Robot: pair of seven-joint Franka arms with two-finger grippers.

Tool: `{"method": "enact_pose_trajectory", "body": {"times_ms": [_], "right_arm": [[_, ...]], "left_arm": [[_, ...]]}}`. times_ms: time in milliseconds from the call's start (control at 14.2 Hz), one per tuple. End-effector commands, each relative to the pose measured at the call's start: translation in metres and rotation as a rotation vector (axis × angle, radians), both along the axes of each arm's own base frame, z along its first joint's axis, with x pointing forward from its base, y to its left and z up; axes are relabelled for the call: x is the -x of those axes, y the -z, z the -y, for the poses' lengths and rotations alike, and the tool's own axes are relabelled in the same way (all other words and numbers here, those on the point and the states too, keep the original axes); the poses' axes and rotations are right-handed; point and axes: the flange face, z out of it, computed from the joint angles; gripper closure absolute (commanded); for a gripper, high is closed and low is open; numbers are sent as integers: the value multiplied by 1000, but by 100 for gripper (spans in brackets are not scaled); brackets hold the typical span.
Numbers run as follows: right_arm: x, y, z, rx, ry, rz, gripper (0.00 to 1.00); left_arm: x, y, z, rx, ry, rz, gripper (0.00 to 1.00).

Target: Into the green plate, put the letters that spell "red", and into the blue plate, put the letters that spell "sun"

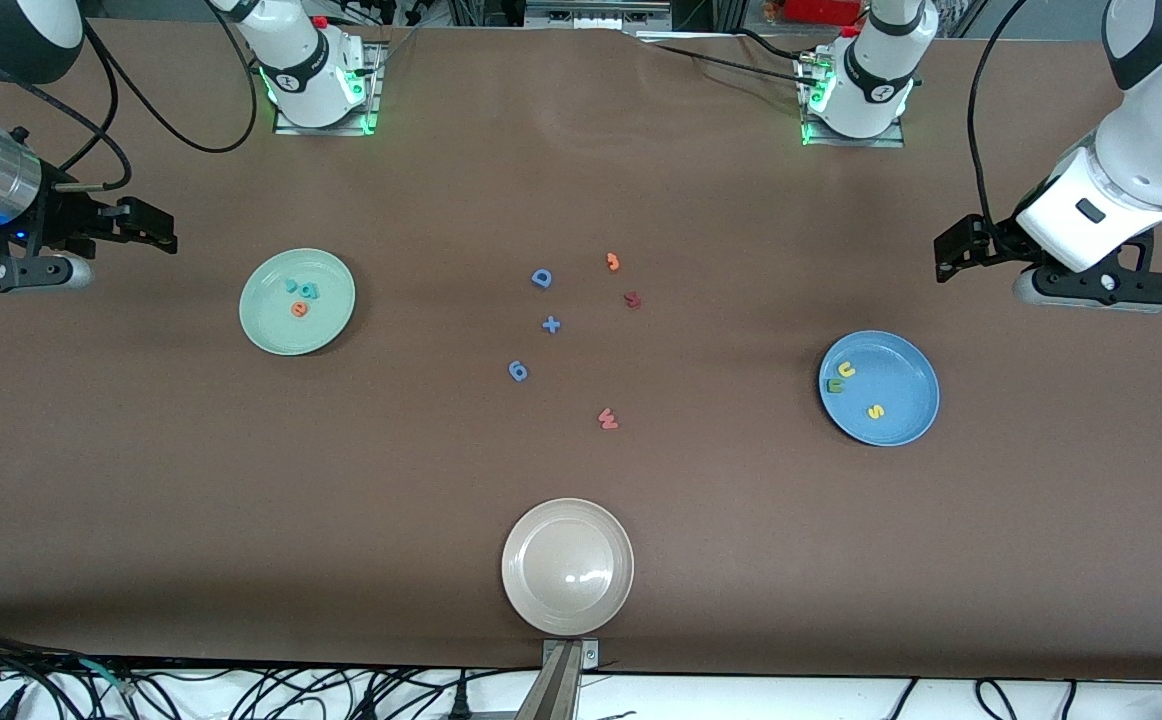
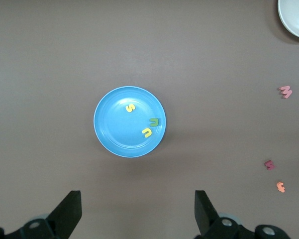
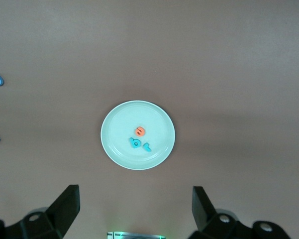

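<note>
Now both sets of jaws stand spread wide with nothing between them: the left gripper hangs over bare table toward the left arm's end, just off the blue plate, and the right gripper hangs over bare table toward the right arm's end, near the green plate. Both arms look parked, waiting. In the blue plate lie the yellow "s", the yellow "u" and the green "n", the last two touching near the rim. In the green plate lie the teal "r", the teal "d" and the orange "e", bunched close together. All six lie flat; they are too small to give a sure long axis or heading, though the "u" and "n" seem turned differently. The sorting looks complete, so the main risk is a needless further descent, which could nudge a plate or flick the rim-side "n" out. Between the plates the blue "D", the dark red piece and the pink "w" should stay put, as should the beige plate.
</note>
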Motion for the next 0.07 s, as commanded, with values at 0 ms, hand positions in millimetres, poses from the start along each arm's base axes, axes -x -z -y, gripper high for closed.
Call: {"method": "enact_pose_trajectory", "body": {"times_ms": [0], "right_arm": [[4, -8, 1, 9, 5, 6, 0]], "left_arm": [[-3, -5, 2, 1, -4, -6, 0]]}}
